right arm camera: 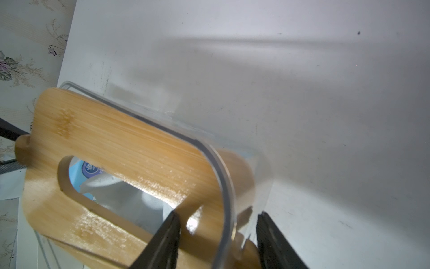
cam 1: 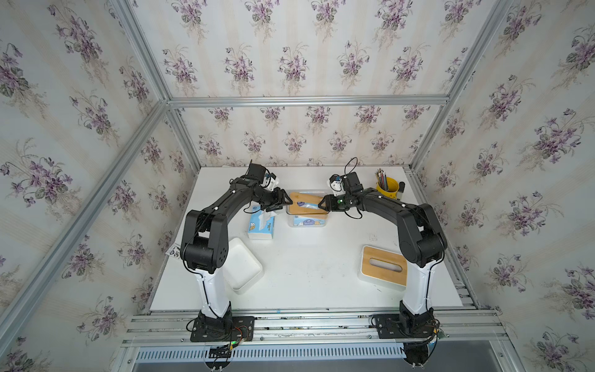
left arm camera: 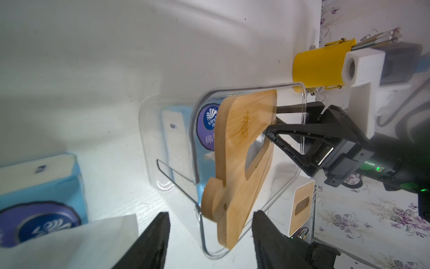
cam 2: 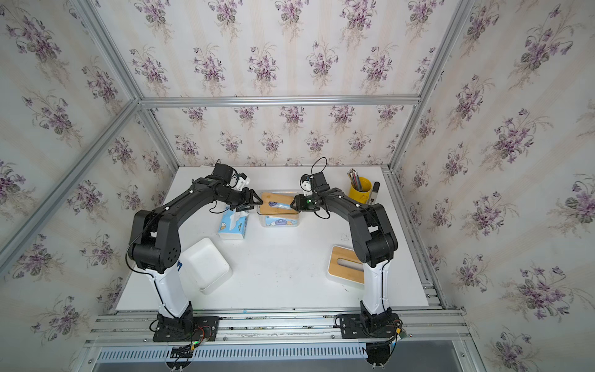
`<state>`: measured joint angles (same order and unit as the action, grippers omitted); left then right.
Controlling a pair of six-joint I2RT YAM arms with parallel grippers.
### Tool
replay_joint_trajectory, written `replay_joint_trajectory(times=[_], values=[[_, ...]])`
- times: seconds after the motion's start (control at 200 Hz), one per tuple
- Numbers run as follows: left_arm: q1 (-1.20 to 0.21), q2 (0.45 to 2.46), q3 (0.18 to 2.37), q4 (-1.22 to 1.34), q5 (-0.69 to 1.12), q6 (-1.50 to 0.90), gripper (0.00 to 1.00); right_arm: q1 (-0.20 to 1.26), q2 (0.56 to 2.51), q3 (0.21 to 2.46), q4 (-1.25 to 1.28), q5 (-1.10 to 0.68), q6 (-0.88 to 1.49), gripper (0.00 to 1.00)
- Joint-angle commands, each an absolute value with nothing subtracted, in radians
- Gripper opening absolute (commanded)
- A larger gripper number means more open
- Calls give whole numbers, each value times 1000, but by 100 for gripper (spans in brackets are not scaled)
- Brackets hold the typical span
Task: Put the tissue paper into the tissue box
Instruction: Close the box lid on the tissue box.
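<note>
**Lid Askew, One Pack In, One Pack Waiting**

Closest to me, an empty white tub (cam 1: pixel 244 257) sits nearer than the clear tissue box (cam 1: pixel 309 223) and off to its left. A shut white box with a wooden top (cam 1: pixel 383 264) sits nearer and to its right.

Just beside the tissue box on its left, a blue tissue pack (cam 1: pixel 261 227) lies on the tabletop (cam 1: pixel 306 273) with a sheet poking up from its top. A second pack (left arm camera: pixel 206 123) is already down inside the tissue box, showing through the clear wall.

Over the tissue box the wooden lid (left arm camera: pixel 230 151) sits skewed and tilted, not seated. The right arm's fingers (right arm camera: pixel 165 235) look to be pinching its end strip, one finger in the slot and the other at the end edge by the clear rim. The left arm's fingers (left arm camera: pixel 153 235) are spread, with the lid's other end between them but, as far as I can tell, not gripped.

Beyond the tissue box and to its right stands a yellow pencil cup (cam 1: pixel 387 188).

I'd judge the pack on the tabletop to be light and squashy, with a slick wrap. I'd take it across its narrow width, low on the sides. I wouldn't take it by the loose sheet, which would likely pull out or tear.
</note>
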<state>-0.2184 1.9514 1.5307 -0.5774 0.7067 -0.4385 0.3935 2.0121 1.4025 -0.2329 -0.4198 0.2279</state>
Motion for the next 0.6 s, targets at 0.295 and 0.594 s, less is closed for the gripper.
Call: replay_joint_trajectory(times=[0.295,0.594], values=[[-255,2002,1602,-603,689,-391,51,394,2015,1428,-232,-456,242,49],[-260,2013,1605,-607,694,-386,49,393,2007,1438,-232,-486,248,59]])
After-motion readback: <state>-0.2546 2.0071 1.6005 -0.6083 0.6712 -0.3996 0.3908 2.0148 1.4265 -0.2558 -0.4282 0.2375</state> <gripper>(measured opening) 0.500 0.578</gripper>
